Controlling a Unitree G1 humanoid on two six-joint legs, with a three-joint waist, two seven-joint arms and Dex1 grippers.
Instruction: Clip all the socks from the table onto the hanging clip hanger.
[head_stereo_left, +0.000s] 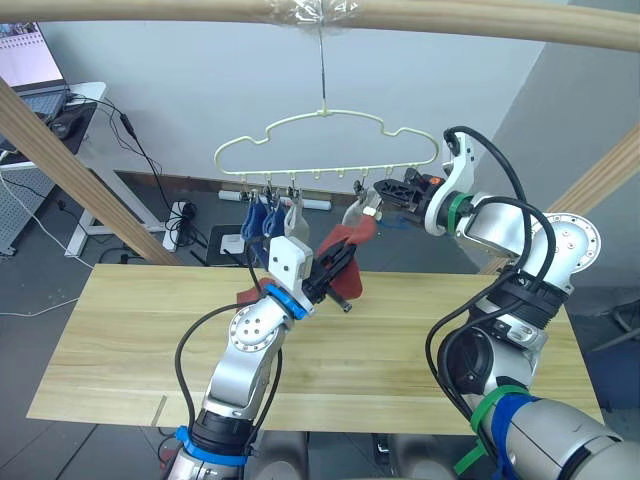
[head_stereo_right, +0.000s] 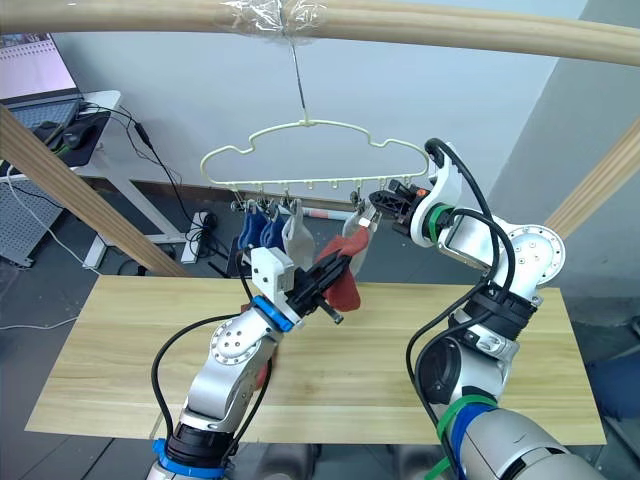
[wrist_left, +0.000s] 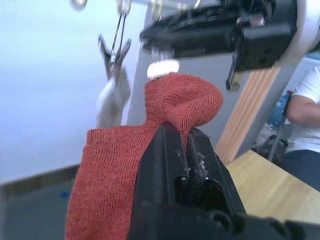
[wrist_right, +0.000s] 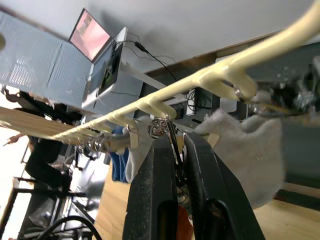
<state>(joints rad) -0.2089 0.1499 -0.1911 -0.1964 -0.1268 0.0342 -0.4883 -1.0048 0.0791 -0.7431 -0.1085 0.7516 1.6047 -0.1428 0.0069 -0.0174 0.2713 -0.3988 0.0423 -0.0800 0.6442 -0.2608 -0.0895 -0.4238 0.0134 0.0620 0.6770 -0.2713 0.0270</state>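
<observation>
a: where's the red sock (head_stereo_left: 345, 243)?
b: pinched in the left gripper (head_stereo_left: 343, 262), raised above the table (head_stereo_left: 130, 330) just under the hanger (head_stereo_left: 330, 145).
a: and the right gripper (wrist_right: 175, 150)?
b: squeezed on a metal clip (wrist_right: 171, 134), beside a hung grey sock (wrist_right: 245, 150).

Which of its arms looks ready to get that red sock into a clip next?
The left. Its fingers pinch the rust-red sock just below the clip hanger, while the right gripper squeezes a clip there.
</observation>
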